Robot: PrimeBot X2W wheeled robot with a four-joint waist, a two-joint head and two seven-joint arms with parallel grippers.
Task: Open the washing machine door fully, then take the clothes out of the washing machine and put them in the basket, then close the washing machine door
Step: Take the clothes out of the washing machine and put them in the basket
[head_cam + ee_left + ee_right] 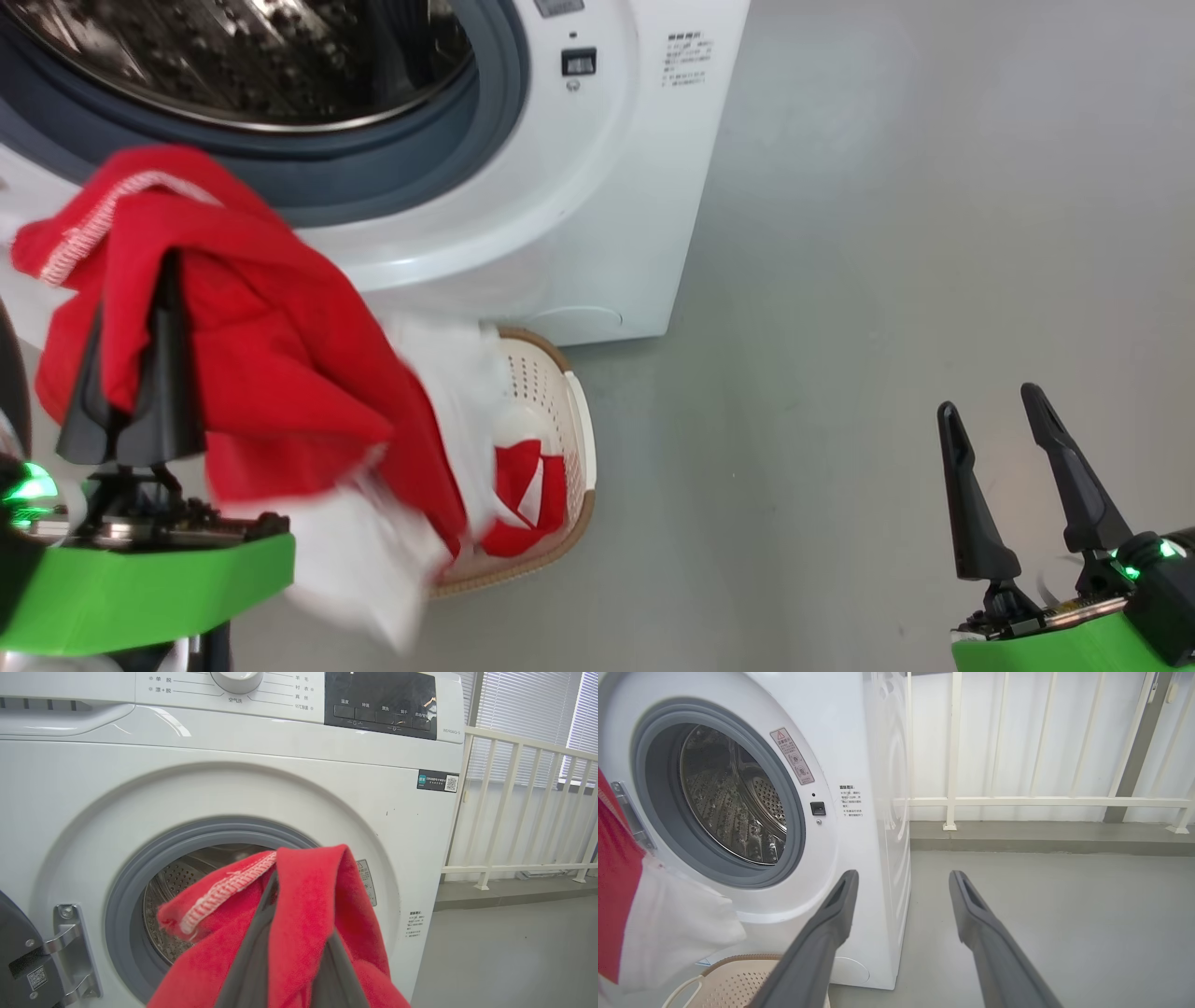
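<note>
Basket (pixel 581 439): stands on the floor (pixel 887 233) against the lower front corner of the washing machine (pixel 616 187), open side up. One red-and-white piece lies in it.
Drum (pixel 733 798): the opening is uncovered, and you can see the perforated steel wall inside the grey gasket (pixel 796 826).
Clothes (pixel 280 355): red garment with white parts, held up before the opening, above the basket's left half.
Long axis: in the head view it runs from the stitched hem at upper left down to lower right. The white lower end is blurred and hangs over the basket.
Left tool (pixel 135 355): your fingers (pixel 168 373) are pinched together, with the red fabric clamped between them and draped over them.
Right tool (pixel 988 399): spread wide, holding nothing, well apart from the basket, above the floor.
</note>
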